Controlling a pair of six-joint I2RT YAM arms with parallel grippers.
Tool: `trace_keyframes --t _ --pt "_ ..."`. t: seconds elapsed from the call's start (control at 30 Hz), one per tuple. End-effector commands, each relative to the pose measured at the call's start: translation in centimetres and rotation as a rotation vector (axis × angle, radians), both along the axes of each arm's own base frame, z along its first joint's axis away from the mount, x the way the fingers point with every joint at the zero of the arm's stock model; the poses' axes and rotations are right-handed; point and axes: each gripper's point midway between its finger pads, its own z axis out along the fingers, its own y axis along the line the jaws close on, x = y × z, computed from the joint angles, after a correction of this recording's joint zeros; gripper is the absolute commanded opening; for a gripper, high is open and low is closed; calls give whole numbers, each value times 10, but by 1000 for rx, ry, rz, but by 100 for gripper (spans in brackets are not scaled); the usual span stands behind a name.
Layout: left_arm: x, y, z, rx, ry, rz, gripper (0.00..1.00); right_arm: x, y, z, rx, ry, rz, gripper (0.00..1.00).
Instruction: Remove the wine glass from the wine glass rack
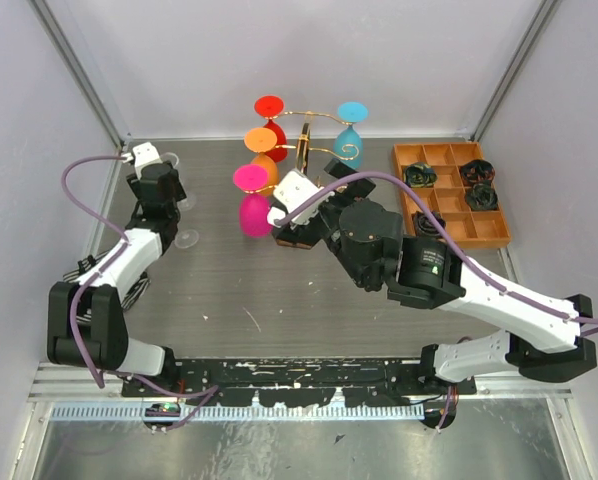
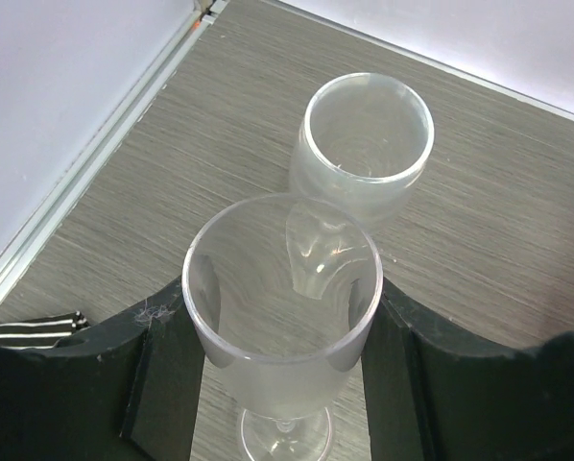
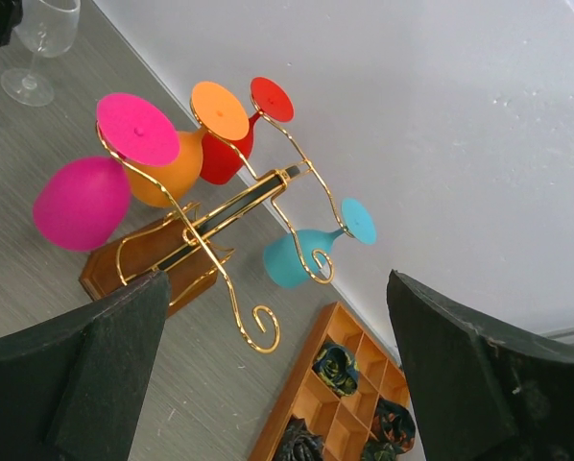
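Observation:
The gold wire wine glass rack (image 1: 305, 148) on its brown wooden base stands at the back middle; in the right wrist view (image 3: 254, 195) it is straight ahead. Red (image 3: 231, 144), orange (image 3: 177, 158), magenta (image 3: 81, 204) and teal (image 3: 295, 257) wine glasses hang from it, feet up. My right gripper (image 3: 275, 280) is open and empty, a short way in front of the rack, beside the magenta glass (image 1: 254, 214). My left gripper (image 2: 282, 336) at the far left is closed on the bowl of a clear wine glass (image 2: 282, 288). A second clear glass (image 2: 367, 134) stands just beyond.
An orange-brown compartment tray (image 1: 398, 185) holding dark rolled cloths sits at the back right, also low in the right wrist view (image 3: 306, 408). White walls close the table on the left, back and right. The clear glasses (image 1: 185, 200) are close to the left wall.

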Motion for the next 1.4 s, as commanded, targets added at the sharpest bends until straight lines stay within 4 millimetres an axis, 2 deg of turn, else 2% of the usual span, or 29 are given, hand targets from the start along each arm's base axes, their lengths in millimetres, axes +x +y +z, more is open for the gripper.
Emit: trace_keyframes --t 0.0,0.37,0.47,0.57,0.8,1.0,1.1,1.17,1.27,1.37 --pt "5 10 8 2 -86 75 31 -2 -3 8 64 5 14 100" --pt "9 3 -4 20 -55 76 57 1 -13 10 66 6 -3 100" --pt "6 0 0 28 -58 74 73 2 -13 9 67 9 -4 100" --pt "1 -4 7 38 -71 71 81 3 -12 8 63 11 -4 100" --pt "-11 -6 11 40 -69 87 91 3 -14 9 75 14 -4 100" --pt "-26 -6 15 13 -66 94 93 6 -16 9 143 62 -16 100" --pt "-32 -6 23 3 -67 94 94 18 -20 5 201 115 -61 100" --pt "-39 -7 29 -8 -64 92 95 33 -27 5 307 182 -119 100" --pt "-52 -8 43 -36 -84 86 95 64 -46 7 454 274 -224 99" --pt "-67 -7 59 -60 -105 84 95 99 -67 10 580 350 -293 91"
